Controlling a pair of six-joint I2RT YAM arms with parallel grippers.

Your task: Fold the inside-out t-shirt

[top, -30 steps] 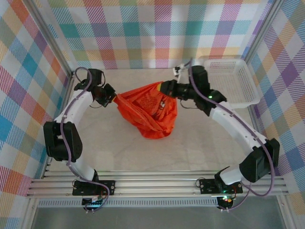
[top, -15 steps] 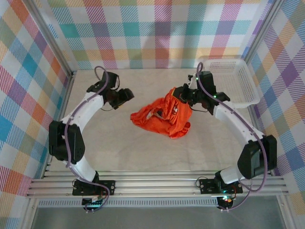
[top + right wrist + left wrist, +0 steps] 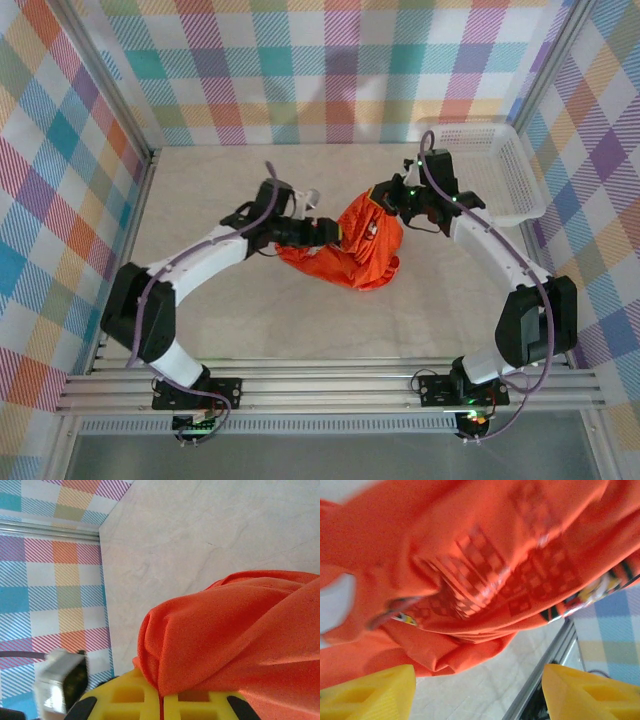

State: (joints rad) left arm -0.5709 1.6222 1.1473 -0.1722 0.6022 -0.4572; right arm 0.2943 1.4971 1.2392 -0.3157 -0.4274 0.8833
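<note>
Left gripper: the left gripper [image 3: 325, 232] stands with its jaws wide apart and nothing between them; in its wrist view the two yellow fingers [image 3: 367, 690] sit at either side of the cloth without touching it
Cloth from the left gripper: the t-shirt [image 3: 362, 252] lies straight ahead of the open jaws, on their right in the overhead view, with its nearest folds just beside the fingertips
T-shirt, place: mid-table, an orange-red crumpled bunch; its lower part rests on the table [image 3: 250, 320] and its top is lifted
T-shirt, long axis: seen from above, the bunch runs from a low tail on the left, by the left gripper, up to a pinched peak on the right; no sleeve or hem can be told apart
Nearest fold: the left wrist view shows a checked print through the fabric and a loose rounded fold hanging lowest, closest to the jaws
Right gripper: the right gripper [image 3: 388, 196] is clamped on a gathered fold at the upper right of the bunch; its wrist view shows cloth pinched between the closed fingers [image 3: 125, 700]
Nearer arm: both are at the cloth, but only the left is free, so the next grasp looks to be its own
Coming move, judged: push forward and close on that low fold, opposite the right pinch, so the two can pull the shirt out along its length
Basket: the white basket [image 3: 485, 175] sits right of the right arm, apart from the cloth
</note>
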